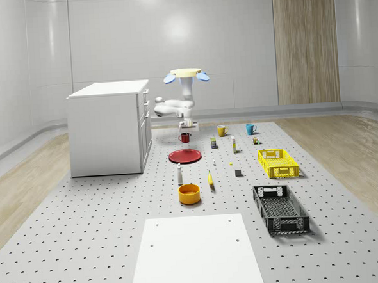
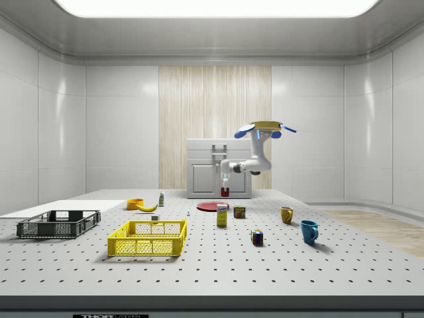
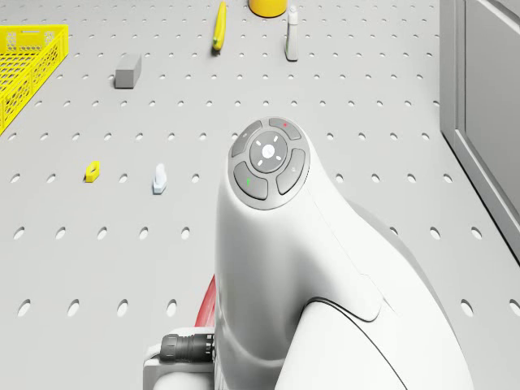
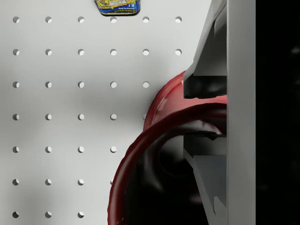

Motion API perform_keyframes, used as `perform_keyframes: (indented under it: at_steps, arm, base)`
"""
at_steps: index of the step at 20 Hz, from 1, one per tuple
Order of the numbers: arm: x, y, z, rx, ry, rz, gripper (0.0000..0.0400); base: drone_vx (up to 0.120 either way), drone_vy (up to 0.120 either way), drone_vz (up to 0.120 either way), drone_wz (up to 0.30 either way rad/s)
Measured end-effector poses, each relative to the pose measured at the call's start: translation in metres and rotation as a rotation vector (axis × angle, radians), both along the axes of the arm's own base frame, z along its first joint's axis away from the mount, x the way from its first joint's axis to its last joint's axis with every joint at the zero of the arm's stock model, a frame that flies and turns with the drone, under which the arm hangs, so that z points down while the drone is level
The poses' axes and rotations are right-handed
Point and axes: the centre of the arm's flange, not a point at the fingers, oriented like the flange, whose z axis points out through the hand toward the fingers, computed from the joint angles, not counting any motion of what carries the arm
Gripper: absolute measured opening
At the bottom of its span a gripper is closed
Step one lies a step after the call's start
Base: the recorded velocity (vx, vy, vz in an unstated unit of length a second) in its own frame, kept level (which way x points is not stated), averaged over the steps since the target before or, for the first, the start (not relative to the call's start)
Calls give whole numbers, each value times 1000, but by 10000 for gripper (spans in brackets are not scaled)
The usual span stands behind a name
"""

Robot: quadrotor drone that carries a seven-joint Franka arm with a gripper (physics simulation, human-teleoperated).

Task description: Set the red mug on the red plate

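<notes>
The red mug point(image 1: 184, 138) hangs in the air, held by its rim in my shut gripper point(image 1: 186, 130). It is just above the far edge of the flat red plate point(image 1: 185, 156) on the perforated table. From the side, the mug point(image 2: 224, 192) is over the plate's point(image 2: 212, 207) right end. In the wrist view my fingers point(image 4: 206, 70) clamp the mug's dark rim point(image 4: 140, 145), with the plate's edge point(image 4: 164, 98) beneath. The drone point(image 1: 185, 74) hovers above the table beside the white cabinet, behind the plate.
A white cabinet point(image 1: 108, 127) stands close on the whole-scene view's left. A yellow mug point(image 1: 221, 130), blue mug point(image 1: 250, 129) and can point(image 1: 213, 142) sit to the right. Nearer the camera are a bottle point(image 1: 179, 174), banana point(image 1: 210, 178), orange bowl point(image 1: 189, 193), yellow crate point(image 1: 277, 162) and black crate point(image 1: 280, 208).
</notes>
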Motion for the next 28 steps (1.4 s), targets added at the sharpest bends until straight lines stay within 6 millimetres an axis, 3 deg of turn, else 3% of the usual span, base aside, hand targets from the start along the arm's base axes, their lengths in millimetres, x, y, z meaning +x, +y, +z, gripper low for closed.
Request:
perform_keyframes:
  at_steps: [3,14,28]
  arm:
    - [0,0,0,0,0,0,100]
    - [0,0,0,0,0,0,100]
    - [0,-5,36,0,0,0,100]
  base:
    - [120,0,-120,0]
    - [116,0,0,0]
    - [0,0,0,0]
